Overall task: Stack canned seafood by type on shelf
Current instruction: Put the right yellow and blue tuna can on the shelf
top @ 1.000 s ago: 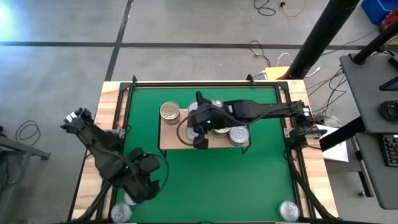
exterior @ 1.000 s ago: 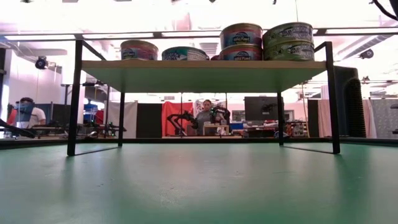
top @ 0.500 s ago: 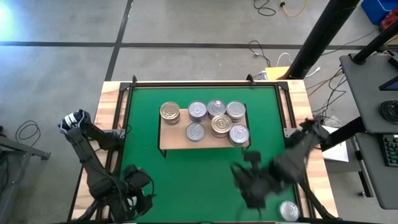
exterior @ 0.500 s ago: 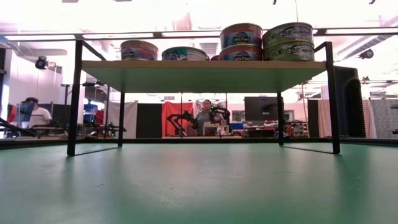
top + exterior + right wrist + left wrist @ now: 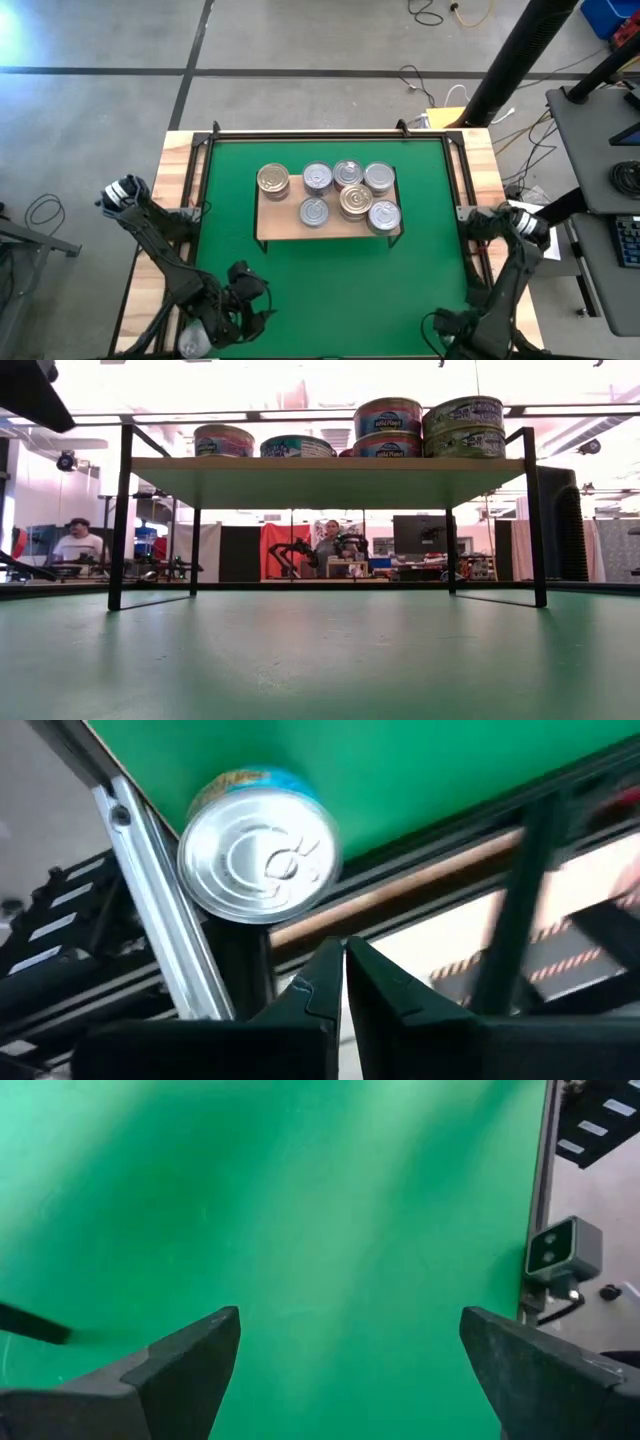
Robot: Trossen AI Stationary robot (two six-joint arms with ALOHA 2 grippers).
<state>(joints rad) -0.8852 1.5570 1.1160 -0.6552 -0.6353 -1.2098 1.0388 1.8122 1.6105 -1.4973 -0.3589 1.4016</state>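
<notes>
With our left hand (image 5: 232,318) spread wide and empty at the worktop's near left corner beside a loose tin (image 5: 193,342), and our right hand (image 5: 343,982) pinched shut, empty, over another tin (image 5: 260,844) at the near right corner, we should centre squarely before closing, then carry to the shelf (image 5: 277,222).

Mat (image 5: 330,270): solid green.
Shelf (image 5: 283,225): light wood board, black legs.
Tins on shelf (image 5: 317,178): silver lids with ringed pattern; two gold-toned lids (image 5: 272,179). Side labels in low view (image 5: 387,417): blue, pink and green bands.
Lone tin (image 5: 260,845): silver ringed lid, blue and yellow label.
Left claw (image 5: 350,1370): dark grey.
Counter (image 5: 175,185): pale wood edge.
</notes>
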